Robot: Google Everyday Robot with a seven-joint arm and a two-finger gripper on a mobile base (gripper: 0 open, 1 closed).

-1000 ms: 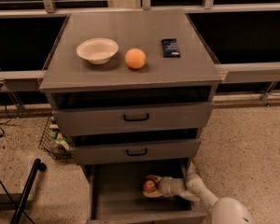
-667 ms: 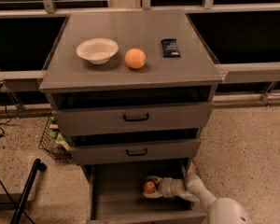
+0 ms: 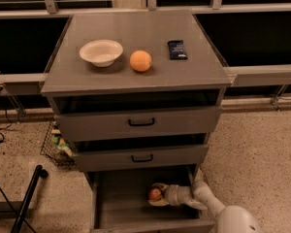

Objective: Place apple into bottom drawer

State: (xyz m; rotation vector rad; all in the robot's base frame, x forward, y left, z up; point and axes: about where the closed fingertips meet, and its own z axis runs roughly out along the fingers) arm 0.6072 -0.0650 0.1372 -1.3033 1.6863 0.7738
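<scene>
Apple point(image 3: 155, 193) sits inside the bottom drawer point(image 3: 119, 200), towards the right side of its grey interior and about midway between the near and far walls. The gripper point(image 3: 153, 194) is down in the drawer with it, reaching in from the right, and its pale fingers point(image 3: 160, 185) are opening around the fruit, one on the far side and one on the near side. Whether the apple touches the drawer floor cannot be told. The arm point(image 3: 203, 200) bends back out over the drawer's right near corner towards a rounded white joint at the bottom edge of the view.

The bottom drawer is pulled well out towards the viewer. Above it, the middle drawer point(image 3: 142, 158) and the top drawer point(image 3: 141, 122), each with a black handle, stand slightly open.

On the cabinet top point(image 3: 136, 28) a white bowl point(image 3: 101, 52) stands at the left, an orange point(image 3: 140, 60) just to its right, and a dark blue packet point(image 3: 177, 49) further right, all apart from one another.

On the floor left of the cabinet a wire basket point(image 3: 56, 144) leans by its side, and a black pole point(image 3: 26, 198) slants nearer the viewer.
</scene>
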